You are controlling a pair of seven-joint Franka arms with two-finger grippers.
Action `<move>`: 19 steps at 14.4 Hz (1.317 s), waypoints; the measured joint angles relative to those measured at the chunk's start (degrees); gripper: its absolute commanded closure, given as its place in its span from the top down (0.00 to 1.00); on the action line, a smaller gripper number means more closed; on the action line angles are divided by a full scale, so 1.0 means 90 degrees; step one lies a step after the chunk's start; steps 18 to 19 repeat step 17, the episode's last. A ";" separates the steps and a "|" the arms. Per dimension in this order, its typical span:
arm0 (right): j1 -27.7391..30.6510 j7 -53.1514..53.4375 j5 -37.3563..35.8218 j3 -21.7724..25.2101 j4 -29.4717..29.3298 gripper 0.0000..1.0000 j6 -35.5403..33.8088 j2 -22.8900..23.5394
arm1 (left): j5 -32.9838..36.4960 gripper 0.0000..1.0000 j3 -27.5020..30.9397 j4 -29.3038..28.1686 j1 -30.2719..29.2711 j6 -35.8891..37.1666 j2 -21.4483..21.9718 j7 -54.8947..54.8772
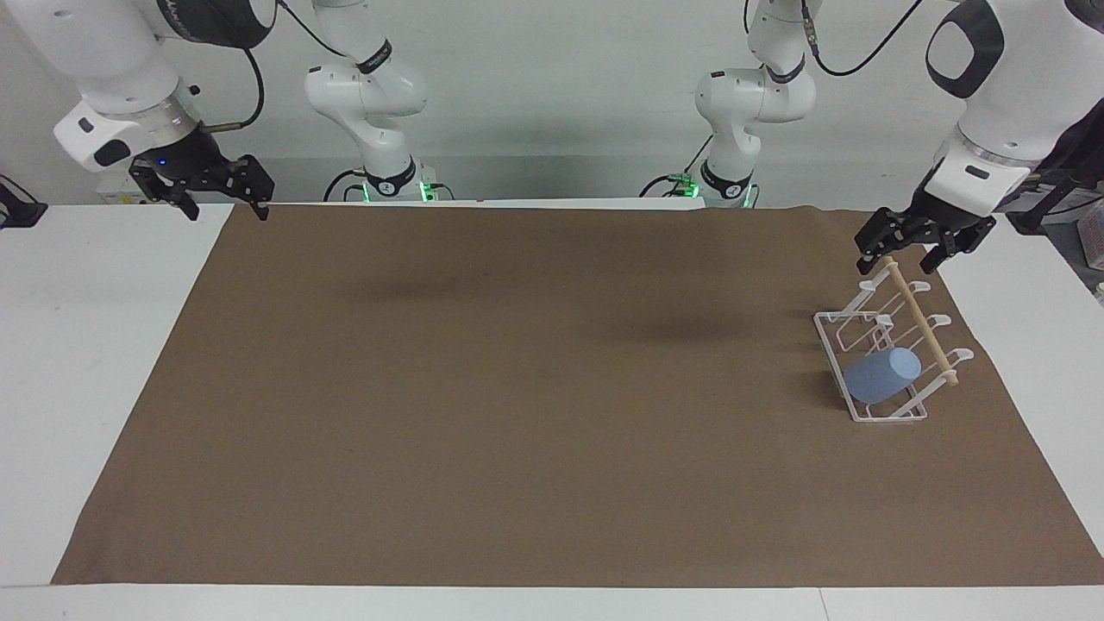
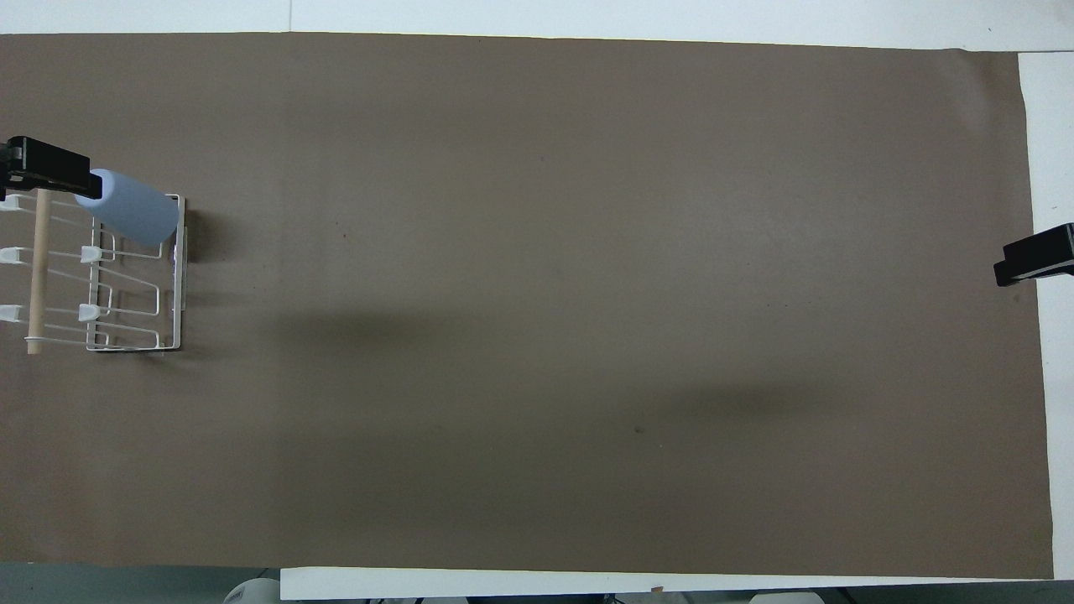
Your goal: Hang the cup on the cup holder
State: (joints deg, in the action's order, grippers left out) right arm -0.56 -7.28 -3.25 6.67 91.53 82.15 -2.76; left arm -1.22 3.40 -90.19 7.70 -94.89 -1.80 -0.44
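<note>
The cup [image 1: 881, 377] hangs on the cup holder [image 1: 888, 341], slipped over one of the slanted prongs and lying tilted, with its closed base pointing up toward the wooden dowel [image 1: 919, 319]. It sits on the prong at the end of the rack that is farthest from the robots. The cup holder stands on the brown mat [image 1: 552, 388] at the left arm's end of the table. The left gripper [image 1: 912, 242] is in the air over the end of the rack farthest from the robots; its fingers are spread apart and it holds nothing. The right gripper [image 1: 216, 191] waits over the edge of the mat at the right arm's end of the table, also with its fingers apart and with nothing between them.
</note>
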 measured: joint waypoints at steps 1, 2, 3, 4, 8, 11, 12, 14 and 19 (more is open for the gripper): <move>0.0000 0.0000 0.0000 0.0000 0.0000 1.00 0.0000 0.0000 | 0.0034 1.00 0.0004 0.0001 -0.0009 0.0000 -0.0036 -0.0003; 0.0000 0.0000 0.0000 0.0000 0.0000 1.00 0.0000 0.0000 | 0.0062 1.00 0.0006 0.0008 -0.0027 -0.0001 -0.0093 -0.0005; 0.0000 0.0000 0.0000 0.0000 0.0000 1.00 0.0000 0.0000 | 0.0065 1.00 0.0007 0.0046 -0.0060 0.0005 -0.0173 -0.0016; 0.0000 0.0000 0.0000 0.0000 0.0000 1.00 0.0000 0.0000 | 0.0065 1.00 0.0014 0.0161 -0.0084 0.0030 -0.0303 -0.0035; 0.0000 0.0000 0.0000 0.0000 0.0000 1.00 0.0000 0.0000 | 0.0065 1.00 -0.0002 0.0839 -0.0091 0.0151 -0.0775 -0.0059; 0.0000 0.0000 0.0000 0.0000 0.0000 1.00 0.0000 0.0000 | 0.0065 1.00 -0.0011 0.0836 -0.0089 0.0180 -0.0775 -0.0083; 0.0000 0.0000 0.0000 0.0000 0.0000 1.00 0.0000 0.0000 | 0.0065 1.00 -0.0011 0.0834 -0.0089 0.0221 -0.0775 -0.0084; 0.0000 0.0000 0.0000 0.0000 0.0000 1.00 0.0000 0.0000 | 0.0064 1.00 -0.0011 0.0814 -0.0090 0.0271 -0.0764 -0.0083; 0.0000 0.0000 0.0000 0.0000 0.0000 1.00 0.0000 0.0000 | 0.0060 1.00 -0.0011 0.0790 -0.0088 0.0280 -0.0745 -0.0024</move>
